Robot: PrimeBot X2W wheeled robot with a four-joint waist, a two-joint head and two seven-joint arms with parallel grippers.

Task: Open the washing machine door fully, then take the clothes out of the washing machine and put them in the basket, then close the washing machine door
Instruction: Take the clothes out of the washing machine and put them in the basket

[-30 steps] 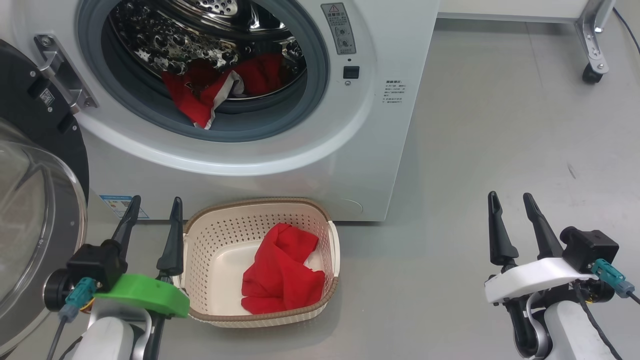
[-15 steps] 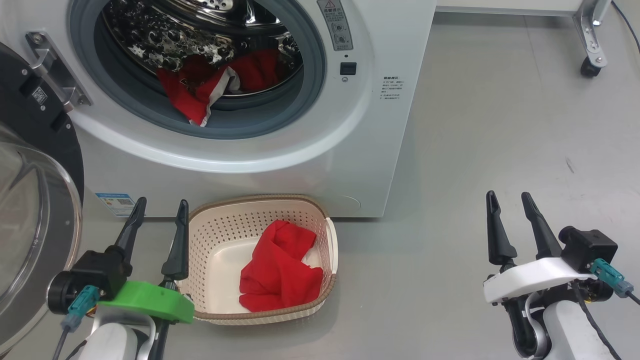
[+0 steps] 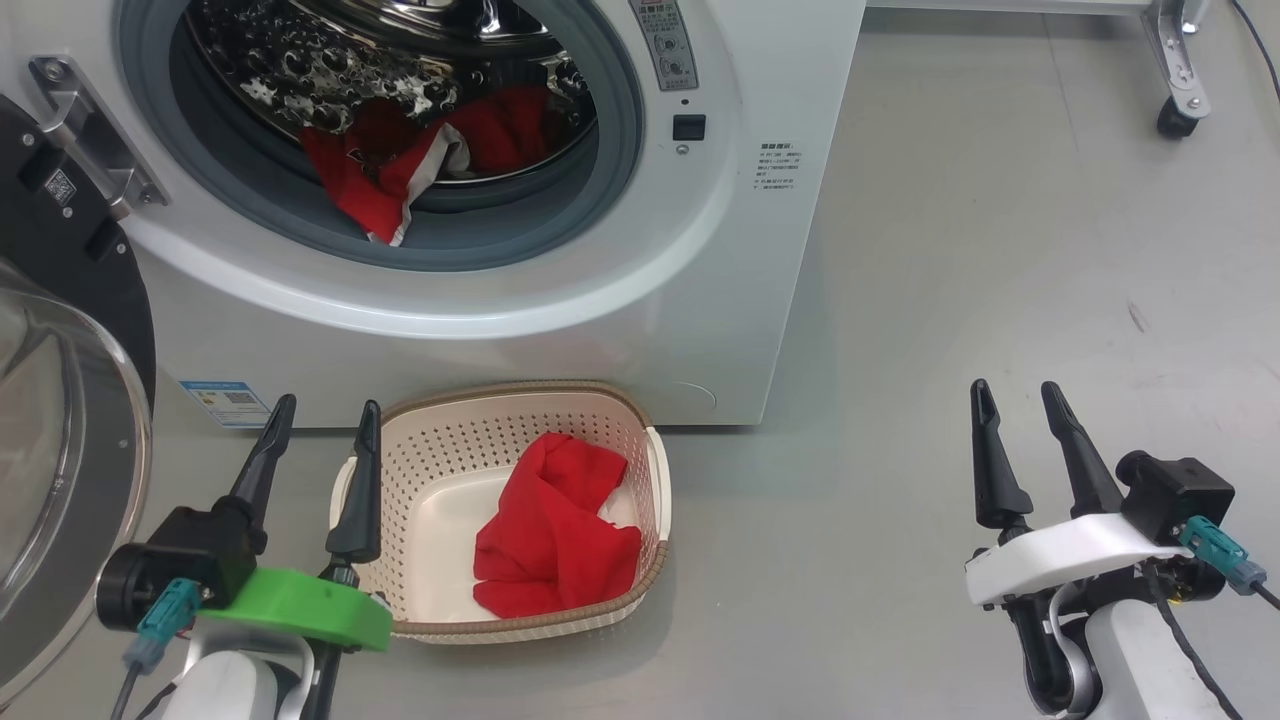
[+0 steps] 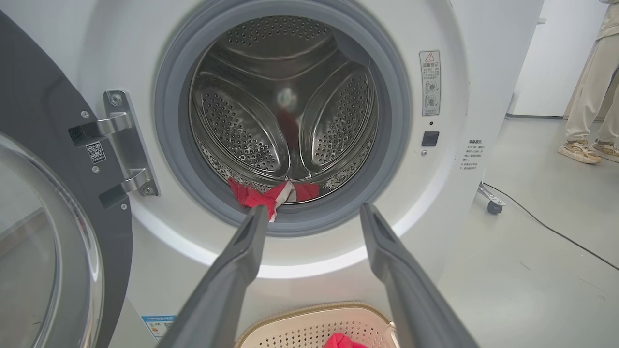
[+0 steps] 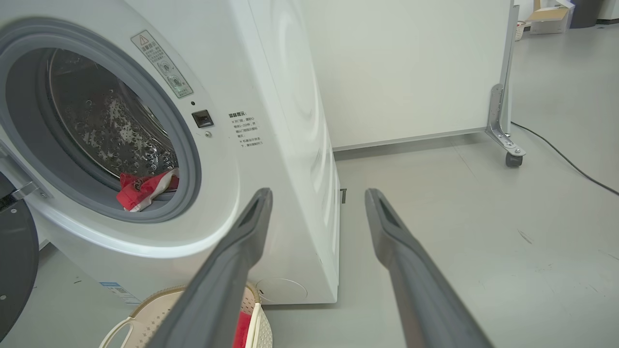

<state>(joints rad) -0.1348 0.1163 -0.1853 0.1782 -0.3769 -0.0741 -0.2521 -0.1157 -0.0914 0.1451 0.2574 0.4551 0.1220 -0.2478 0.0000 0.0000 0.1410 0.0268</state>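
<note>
The white washing machine [image 3: 720,300] stands with its door [image 3: 60,400] swung wide to the left, its glass bowl facing me. Red clothes [image 3: 400,165] with white trim lie at the drum's front lip and droop over the grey gasket; the left wrist view shows these clothes [image 4: 271,193] too. Another red garment [image 3: 555,525] lies in the cream basket [image 3: 440,430] on the floor before the machine. My left gripper [image 3: 325,415] is open and empty just left of the basket. My right gripper [image 3: 1015,395] is open and empty over bare floor at the right.
A white partition on a castor foot [image 3: 1175,115] stands at the far right, with a black cable [image 5: 561,152] trailing on the floor. A person's legs and shoes [image 4: 587,145] stand beyond the machine in the left wrist view.
The head camera has shifted, so the machine and basket sit slightly further left and higher. My left gripper has edged a little to the right towards the basket; the right arm stays still.
</note>
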